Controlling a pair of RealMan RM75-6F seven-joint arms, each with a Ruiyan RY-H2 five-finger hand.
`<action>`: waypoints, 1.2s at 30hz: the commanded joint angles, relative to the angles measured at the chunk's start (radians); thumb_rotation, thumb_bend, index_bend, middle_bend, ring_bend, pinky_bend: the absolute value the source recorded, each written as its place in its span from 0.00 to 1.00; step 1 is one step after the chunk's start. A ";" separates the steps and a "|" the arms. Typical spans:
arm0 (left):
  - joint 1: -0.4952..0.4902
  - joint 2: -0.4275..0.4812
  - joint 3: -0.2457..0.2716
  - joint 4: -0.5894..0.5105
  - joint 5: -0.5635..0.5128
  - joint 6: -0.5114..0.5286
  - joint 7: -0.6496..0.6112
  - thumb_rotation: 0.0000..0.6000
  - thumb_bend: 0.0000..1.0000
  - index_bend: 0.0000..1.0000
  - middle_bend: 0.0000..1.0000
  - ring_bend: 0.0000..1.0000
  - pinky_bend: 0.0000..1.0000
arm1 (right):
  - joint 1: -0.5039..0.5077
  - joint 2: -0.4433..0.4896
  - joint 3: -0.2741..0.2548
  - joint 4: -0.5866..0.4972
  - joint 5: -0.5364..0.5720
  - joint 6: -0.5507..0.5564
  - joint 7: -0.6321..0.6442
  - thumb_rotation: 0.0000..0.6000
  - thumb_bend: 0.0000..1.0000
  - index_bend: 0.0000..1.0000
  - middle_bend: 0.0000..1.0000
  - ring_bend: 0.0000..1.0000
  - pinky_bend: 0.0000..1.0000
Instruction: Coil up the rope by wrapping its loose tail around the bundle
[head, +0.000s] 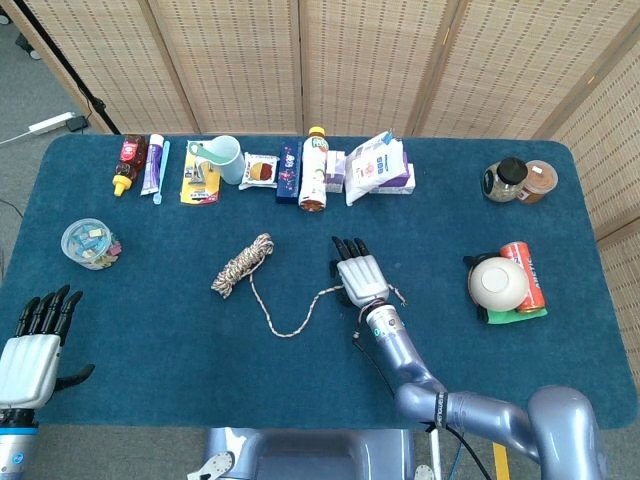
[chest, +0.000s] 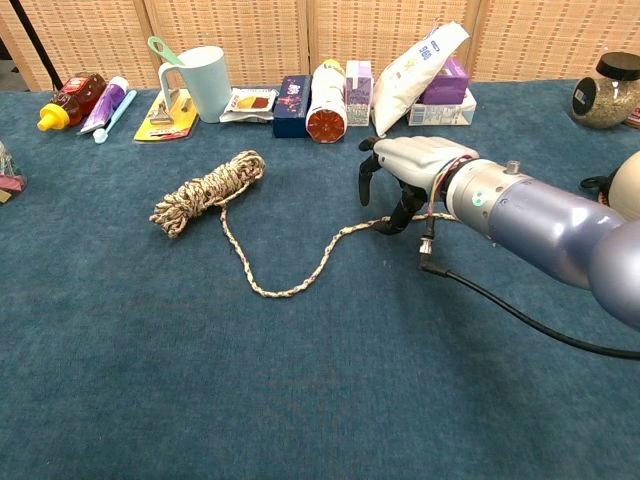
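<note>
The rope bundle (head: 243, 263) (chest: 208, 190) lies left of the table's middle, a speckled beige coil. Its loose tail (head: 285, 330) (chest: 290, 287) loops toward the front, then runs right under my right hand (head: 359, 276) (chest: 408, 162). That hand hovers palm down over the tail with its fingers (chest: 365, 180) apart and pointing down. Its thumb tip reaches the rope, and nothing is plainly pinched. The tail's end (head: 399, 296) sticks out to the right of the hand. My left hand (head: 33, 348) hangs open off the table's near left corner, holding nothing.
Along the back edge stand a sauce bottle (head: 128, 163), a mug (head: 222, 158) (chest: 199, 80), a drink bottle (head: 314, 182) and snack bags (head: 377, 165). Two jars (head: 518, 181) sit at the back right, a white bowl (head: 497, 283) at the right, and a plastic tub (head: 88, 243) at the left.
</note>
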 joint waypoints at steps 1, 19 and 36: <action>-0.001 0.000 0.001 0.000 -0.002 -0.001 0.000 1.00 0.10 0.00 0.00 0.00 0.00 | 0.003 -0.001 -0.004 0.004 0.007 -0.002 -0.002 1.00 0.36 0.42 0.00 0.00 0.00; -0.007 0.005 0.001 -0.004 -0.017 -0.005 -0.011 1.00 0.10 0.00 0.00 0.00 0.00 | 0.019 -0.010 -0.021 0.051 0.017 -0.003 0.019 1.00 0.40 0.45 0.00 0.00 0.00; -0.008 0.006 0.004 -0.003 -0.015 0.002 -0.015 1.00 0.10 0.00 0.00 0.00 0.00 | 0.020 -0.026 -0.038 0.081 0.022 0.001 0.031 1.00 0.40 0.49 0.00 0.00 0.00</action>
